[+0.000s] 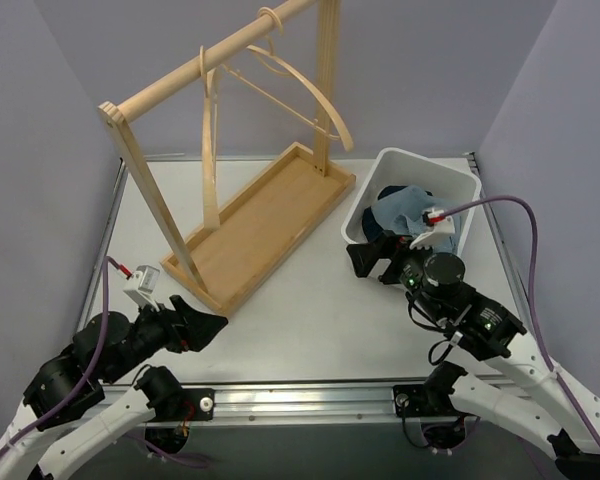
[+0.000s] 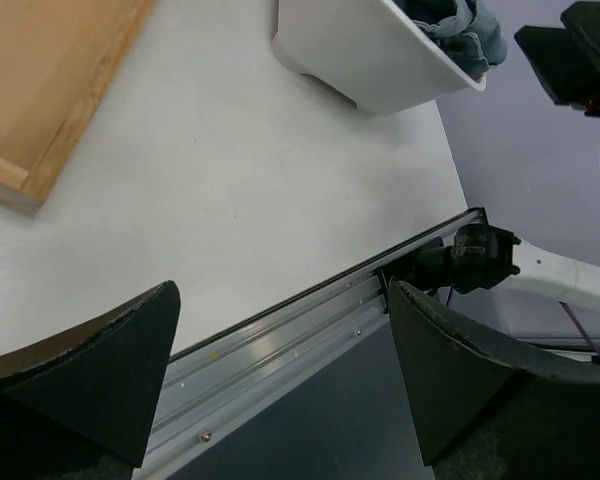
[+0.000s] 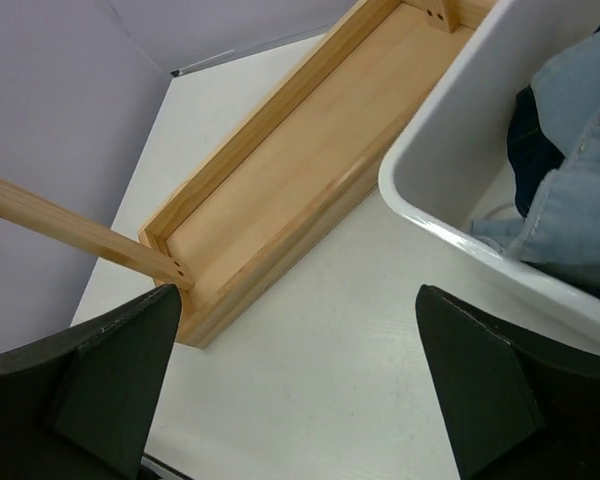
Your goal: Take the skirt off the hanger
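no readable writing. skirt (image 1: 405,210) in white bin (image 1: 458,180); hanger (image 1: 298,88) bare on rack. left claw (image 1: 202,328) spread, right claw (image 1: 375,262) spread.

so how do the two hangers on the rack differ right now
The hanger hooked at the rail's far end sits roughly level, arms spread wide. The hanger looped mid-rail hangs almost straight down, its lower end in the air above the wooden tray base. The far one reaches out past the rack's upright; the other stays inside the frame. Both are pale wood and bare; denim clothing lies in the white bin.
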Robot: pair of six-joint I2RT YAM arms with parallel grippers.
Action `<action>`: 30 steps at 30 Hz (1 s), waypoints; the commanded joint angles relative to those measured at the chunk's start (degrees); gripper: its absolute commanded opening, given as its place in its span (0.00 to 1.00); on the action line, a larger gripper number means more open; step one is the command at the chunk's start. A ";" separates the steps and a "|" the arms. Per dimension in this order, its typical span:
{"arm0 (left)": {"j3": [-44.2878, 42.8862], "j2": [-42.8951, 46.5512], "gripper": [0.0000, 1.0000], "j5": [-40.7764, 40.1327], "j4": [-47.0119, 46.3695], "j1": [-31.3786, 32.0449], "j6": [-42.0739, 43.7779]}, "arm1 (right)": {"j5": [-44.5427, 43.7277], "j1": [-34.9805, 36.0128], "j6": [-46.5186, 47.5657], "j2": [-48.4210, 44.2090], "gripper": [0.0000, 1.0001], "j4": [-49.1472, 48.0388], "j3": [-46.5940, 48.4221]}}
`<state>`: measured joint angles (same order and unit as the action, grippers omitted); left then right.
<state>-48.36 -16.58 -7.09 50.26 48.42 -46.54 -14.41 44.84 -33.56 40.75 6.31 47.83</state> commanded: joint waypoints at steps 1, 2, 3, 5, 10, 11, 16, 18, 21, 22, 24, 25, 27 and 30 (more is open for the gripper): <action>5.70 4.95 0.94 1.47 -2.71 0.09 -10.73 | -3.08 0.07 -8.34 -7.05 1.00 3.09 -6.66; 7.21 6.19 0.94 1.55 -2.80 0.09 -12.24 | -2.73 0.07 -10.10 -9.18 1.00 3.10 -8.88; 8.53 7.34 0.94 2.16 -3.15 0.09 -13.39 | -0.81 0.07 -11.34 -11.29 1.00 2.05 -11.07; 12.39 11.03 0.94 2.78 -3.68 0.09 -16.73 | 0.52 -0.01 -14.77 -18.14 1.00 0.91 -17.64; 17.77 21.03 0.94 5.15 -4.21 0.09 -21.39 | 13.13 0.07 -14.96 -35.25 1.00 -11.38 -29.88; 17.77 20.45 0.94 5.16 -3.07 0.09 -21.31 | 15.36 0.07 -14.78 -37.74 1.00 -13.93 -33.91; 18.03 20.88 0.94 7.09 -6.31 0.09 -16.39 | 27.59 0.16 -15.48 -34.96 1.00 -34.84 -43.07; 18.65 20.18 0.94 10.77 -11.55 0.09 -14.98 | 28.48 0.42 -16.18 -31.11 1.00 -44.16 -47.37; 23.73 20.45 0.94 17.18 -20.78 0.09 -15.33 | 26.99 0.77 -16.97 -26.10 1.00 -53.90 -51.43; 27.14 20.97 0.94 18.42 -26.82 0.09 -17.42 | 26.37 1.12 -16.98 -24.94 1.00 -54.64 -51.52; 30.41 20.62 0.94 23.14 -34.22 0.09 -19.45 | 24.62 1.39 -16.71 -21.44 1.00 -56.92 -51.70; 34.00 20.88 0.94 24.31 -41.57 0.09 -22.33 | 24.00 1.74 -16.54 -20.55 1.00 -57.54 -51.88; 36.92 20.88 0.94 26.68 -50.99 0.09 -24.81 | 22.42 3.14 -16.27 -18.88 1.00 -59.82 -52.05; 40.97 20.80 0.94 27.39 -60.50 0.18 -28.51 | 20.05 5.52 -15.57 -18.52 1.00 -60.71 -52.23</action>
<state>-8.88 -0.32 15.49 10.66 48.42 -69.58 8.64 48.45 -49.78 21.82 -45.12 1.91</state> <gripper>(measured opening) 0.940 0.996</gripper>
